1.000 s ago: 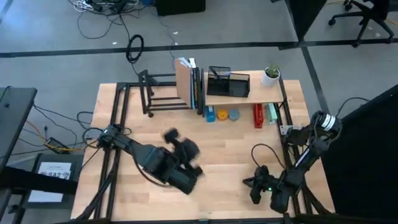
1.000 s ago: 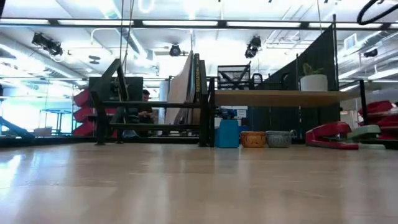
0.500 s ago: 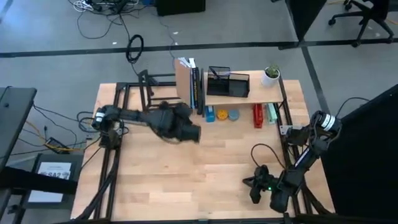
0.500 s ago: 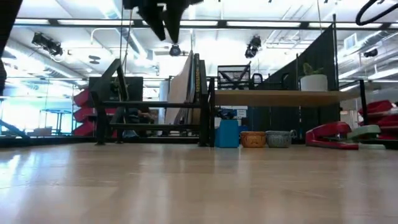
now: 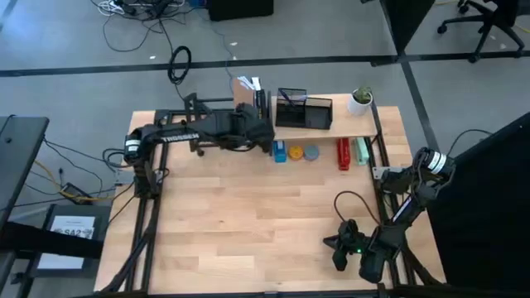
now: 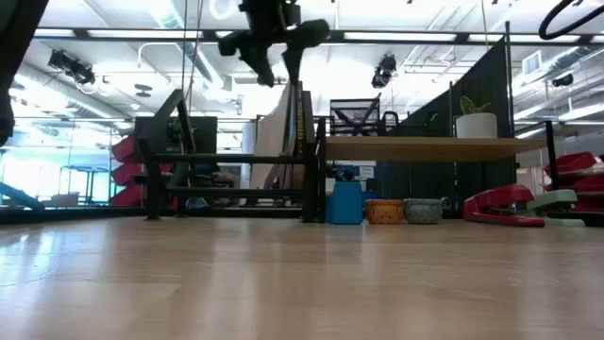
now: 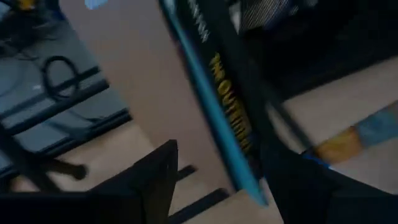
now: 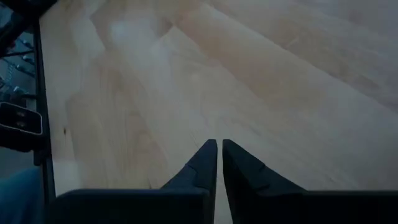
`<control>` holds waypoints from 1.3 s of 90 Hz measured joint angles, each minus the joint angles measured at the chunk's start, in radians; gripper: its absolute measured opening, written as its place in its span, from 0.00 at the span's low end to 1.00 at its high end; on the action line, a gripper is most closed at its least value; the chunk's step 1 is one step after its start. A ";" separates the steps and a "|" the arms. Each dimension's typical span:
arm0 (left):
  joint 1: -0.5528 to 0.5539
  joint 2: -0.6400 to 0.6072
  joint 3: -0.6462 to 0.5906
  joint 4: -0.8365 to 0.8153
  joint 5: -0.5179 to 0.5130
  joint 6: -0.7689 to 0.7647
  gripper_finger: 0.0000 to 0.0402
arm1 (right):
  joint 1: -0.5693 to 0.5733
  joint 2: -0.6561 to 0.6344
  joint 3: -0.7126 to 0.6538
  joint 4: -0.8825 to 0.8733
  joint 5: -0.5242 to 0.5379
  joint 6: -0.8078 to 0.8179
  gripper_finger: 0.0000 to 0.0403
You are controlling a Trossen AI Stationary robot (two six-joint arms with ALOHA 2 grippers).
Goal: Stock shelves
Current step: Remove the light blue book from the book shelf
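— What's nearest you?

— My right gripper, parked at the bench's near right corner, fingers pinched together on nothing.

— And the left?

— My left gripper hangs over the books leaning in the black rack at the far edge, fingers spread either side of them. I judge I'm straightening them; next I must close squarely. The wooden shelf sits just beside.

2 shelves: wooden plank, black rack. 1 potted plant, 1 mesh organizer, 2 staplers (red, green).
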State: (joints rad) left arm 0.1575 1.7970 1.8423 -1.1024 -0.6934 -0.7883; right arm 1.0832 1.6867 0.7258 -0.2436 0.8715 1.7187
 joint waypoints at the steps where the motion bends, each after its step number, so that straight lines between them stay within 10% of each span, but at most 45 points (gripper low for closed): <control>1: 0.003 0.000 0.000 0.000 0.000 0.000 0.52 | 0.000 0.000 0.000 0.000 0.000 0.000 0.00; 70: 0.039 0.104 0.000 -0.001 0.075 -0.028 0.51 | -0.001 0.000 0.000 -0.001 -0.002 -0.001 0.00; 117: 0.043 0.144 0.000 0.012 0.103 -0.026 0.19 | -0.002 0.000 0.000 -0.004 -0.001 -0.001 0.00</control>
State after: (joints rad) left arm 0.2001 1.9409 1.8427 -1.0908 -0.5900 -0.8144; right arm 1.0817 1.6867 0.7254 -0.2478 0.8703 1.7176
